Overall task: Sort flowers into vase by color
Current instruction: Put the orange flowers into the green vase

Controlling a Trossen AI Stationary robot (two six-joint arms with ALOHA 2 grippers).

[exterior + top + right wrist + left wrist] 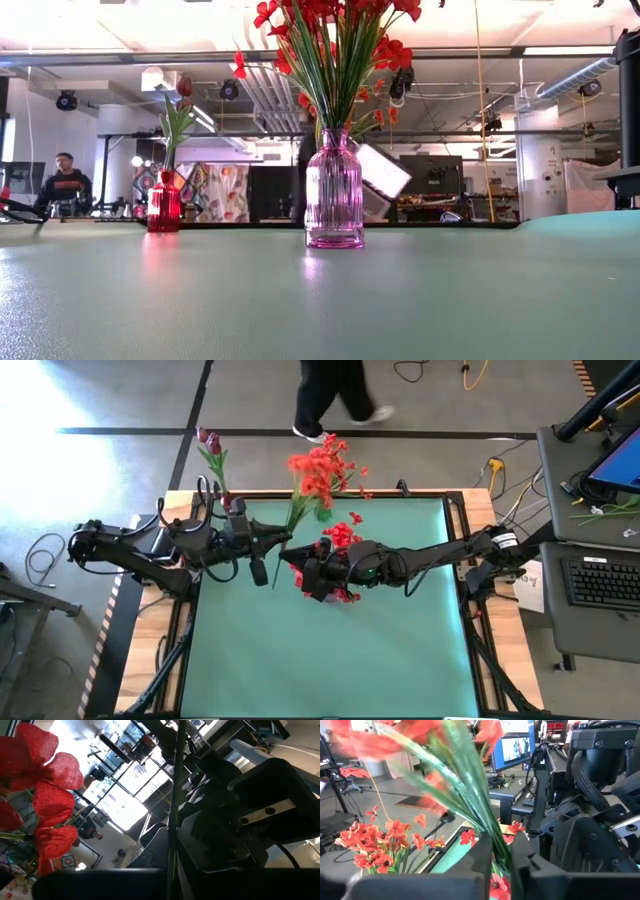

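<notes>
Above mid-table, the left gripper and right gripper both pinch one red flower's stem; no writing is legible.

- The table has a pale green top and a light wooden rim, on a dark frame.
- The floor around it is grey, crossed by a dark line, with bright light falling on one corner.
- A person's legs in dark trousers and white shoes stand beyond the table's far edge.
- Yellow and grey cables lie loose on the floor.
- A side desk carries a keyboard and a lit blue screen.
- In the low view, pipes and ducts run under a bright ceiling.
- A seated person shows far back there.
</notes>
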